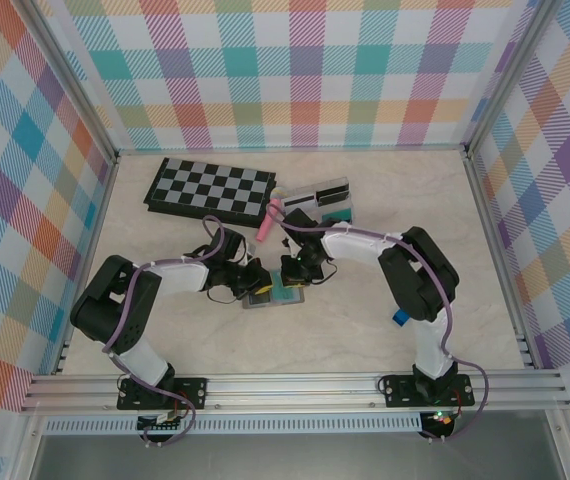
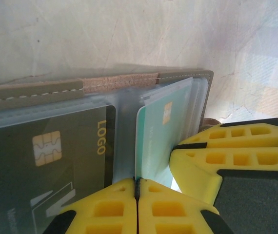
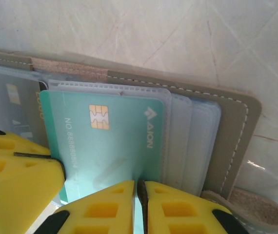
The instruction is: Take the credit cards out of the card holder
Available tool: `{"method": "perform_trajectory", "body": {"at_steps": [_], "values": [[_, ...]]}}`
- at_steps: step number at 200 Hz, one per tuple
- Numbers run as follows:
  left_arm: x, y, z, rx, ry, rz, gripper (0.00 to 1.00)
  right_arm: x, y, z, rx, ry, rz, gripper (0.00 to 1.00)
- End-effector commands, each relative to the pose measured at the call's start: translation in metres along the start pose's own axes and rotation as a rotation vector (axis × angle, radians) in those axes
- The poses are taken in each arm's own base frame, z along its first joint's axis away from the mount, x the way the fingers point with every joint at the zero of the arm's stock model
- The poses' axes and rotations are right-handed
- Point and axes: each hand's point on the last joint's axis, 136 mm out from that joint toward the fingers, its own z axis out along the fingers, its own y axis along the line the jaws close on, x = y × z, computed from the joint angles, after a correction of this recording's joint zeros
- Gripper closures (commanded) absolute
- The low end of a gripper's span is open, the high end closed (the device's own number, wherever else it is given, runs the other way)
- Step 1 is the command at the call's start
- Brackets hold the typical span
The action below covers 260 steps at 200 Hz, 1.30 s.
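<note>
Top view: both arms meet mid-table over the open wallet (image 1: 265, 300), with the left gripper (image 1: 254, 283) and right gripper (image 1: 293, 275) both down on it; too small here to read the jaws. Left wrist: left gripper's fingers are pressed together at the wallet's near edge, right on the seam between the two clear pockets, and it looks to be pinching the teal card's left edge there. Black card (image 2: 46, 156) is fully seated in its pocket, nothing touching it. Teal card (image 2: 161, 131) sits skewed in the other pocket. Right wrist: right gripper is nearly shut on the teal card's near edge, a thin pinch; can't tell if pocket film is caught too. Status: nothing out yet, teal extraction looks started, black not begun, both cards left to clear the wallet
</note>
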Motion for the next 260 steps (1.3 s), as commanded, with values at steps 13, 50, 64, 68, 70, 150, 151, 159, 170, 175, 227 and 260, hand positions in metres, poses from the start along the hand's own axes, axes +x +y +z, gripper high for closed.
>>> {"method": "perform_trajectory", "body": {"at_steps": [13, 50, 64, 68, 70, 150, 151, 159, 170, 175, 227, 260], "values": [[0.004, 0.002, -0.009, 0.024, 0.015, 0.046, 0.94, 0.011, -0.034, 0.018, 0.136, 0.061, 0.062, 0.86], [0.002, 0.002, -0.019, 0.047, 0.000, 0.060, 0.96, 0.010, -0.038, 0.016, 0.131, 0.055, 0.088, 0.86], [0.000, 0.002, -0.022, 0.051, -0.009, 0.068, 0.98, 0.009, -0.037, 0.015, 0.119, 0.050, 0.095, 0.86], [0.000, 0.003, -0.023, 0.047, -0.012, 0.069, 0.99, 0.009, -0.036, 0.015, 0.115, 0.049, 0.097, 0.86], [0.000, 0.002, -0.023, 0.048, -0.013, 0.070, 0.99, 0.009, -0.036, 0.014, 0.112, 0.047, 0.098, 0.86], [0.000, 0.014, -0.042, -0.024, -0.041, 0.067, 1.00, 0.004, -0.029, 0.006, 0.048, 0.021, 0.118, 0.85], [0.000, 0.013, -0.042, -0.024, -0.041, 0.068, 1.00, 0.004, -0.029, 0.006, 0.047, 0.021, 0.118, 0.85], [0.001, 0.012, -0.047, -0.027, -0.046, 0.068, 1.00, 0.003, -0.026, 0.004, 0.027, 0.012, 0.117, 0.84], [0.002, 0.011, -0.054, -0.038, -0.054, 0.075, 1.00, 0.001, -0.021, 0.001, -0.007, -0.002, 0.113, 0.84], [0.002, 0.009, -0.057, -0.041, -0.060, 0.083, 1.00, 0.000, -0.018, -0.002, -0.026, -0.010, 0.107, 0.83], [0.003, -0.001, -0.087, -0.063, -0.112, 0.117, 1.00, -0.020, 0.019, -0.052, -0.276, -0.137, 0.045, 0.61], [-0.002, -0.032, -0.106, 0.032, -0.173, 0.144, 1.00, -0.029, 0.032, -0.083, -0.450, -0.174, 0.028, 0.47]]}}
